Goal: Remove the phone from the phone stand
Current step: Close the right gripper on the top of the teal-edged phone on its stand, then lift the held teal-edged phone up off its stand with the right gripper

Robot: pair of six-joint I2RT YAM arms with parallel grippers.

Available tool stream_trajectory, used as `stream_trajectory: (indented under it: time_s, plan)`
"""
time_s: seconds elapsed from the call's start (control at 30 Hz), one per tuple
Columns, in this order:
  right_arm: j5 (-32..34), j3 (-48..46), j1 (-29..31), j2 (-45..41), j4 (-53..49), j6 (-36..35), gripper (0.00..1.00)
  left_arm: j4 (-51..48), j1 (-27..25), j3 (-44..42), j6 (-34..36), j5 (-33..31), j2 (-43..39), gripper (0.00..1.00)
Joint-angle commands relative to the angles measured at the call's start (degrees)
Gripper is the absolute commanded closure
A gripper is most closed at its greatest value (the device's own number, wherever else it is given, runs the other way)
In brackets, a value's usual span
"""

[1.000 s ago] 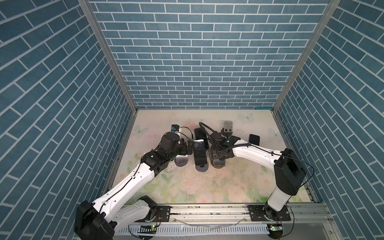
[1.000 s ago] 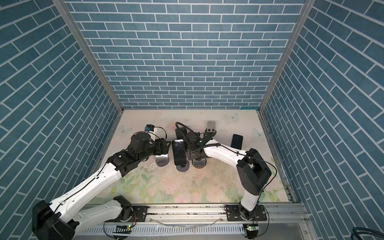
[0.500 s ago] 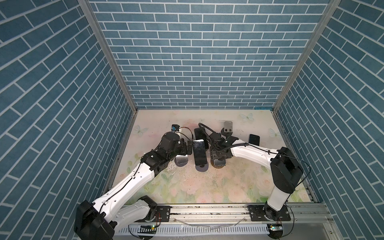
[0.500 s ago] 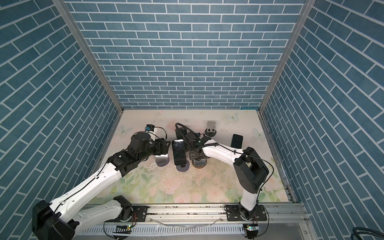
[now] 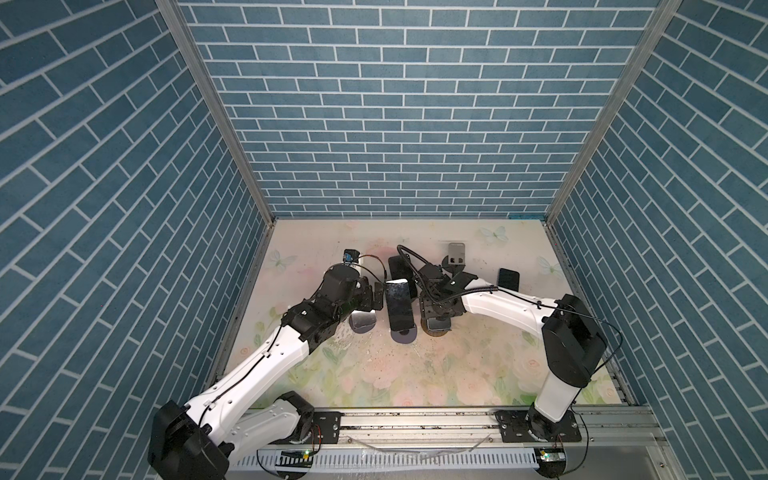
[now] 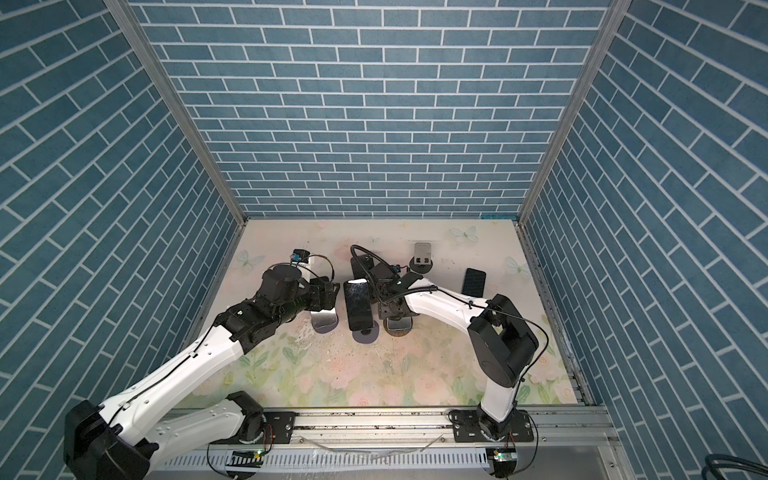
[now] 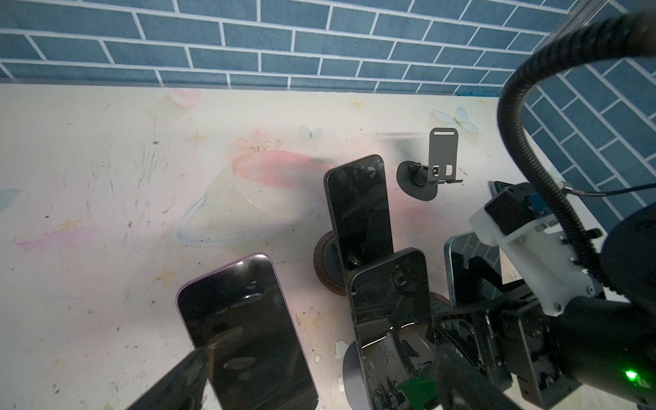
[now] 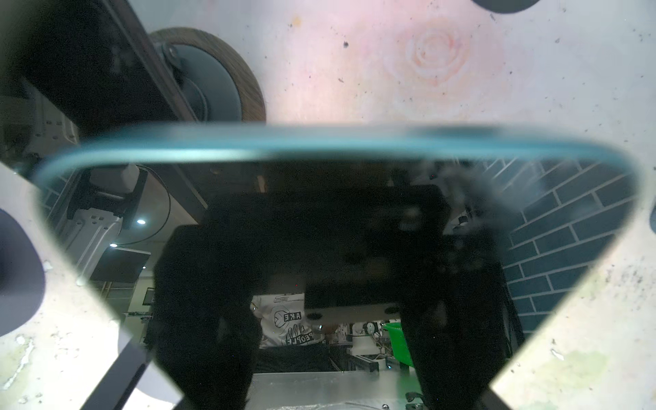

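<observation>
While the left tool point(image 5: 376, 296) hangs spread wide beside the purple phone point(image 7: 245, 326), the task's blue-edged phone point(image 8: 330, 227) stands off to its right, past a black phone point(image 7: 390, 312), directly beneath the right tool point(image 5: 436, 305). That tool's fingers lie against its two long edges, pinching it. Its long axis rises out of the phone stand point(image 5: 436, 332) toward the right tool, so I judge a pull along that axis should free it.
</observation>
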Motion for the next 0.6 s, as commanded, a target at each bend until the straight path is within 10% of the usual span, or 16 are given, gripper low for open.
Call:
stream_trajectory:
  time_s: [0.0,0.57]
  plan:
    - [1.6,4.3,-0.5,-4.0,0.7,-0.6,0.41,-0.8,-0.3,0.0,0.8,-0.8,-0.2,0.00]
    - [3.0,-3.9,-11.8,-16.1,0.7,-1.7,0.42,-0.5,-0.3,0.3,1.2,-1.1,0.5,0.00]
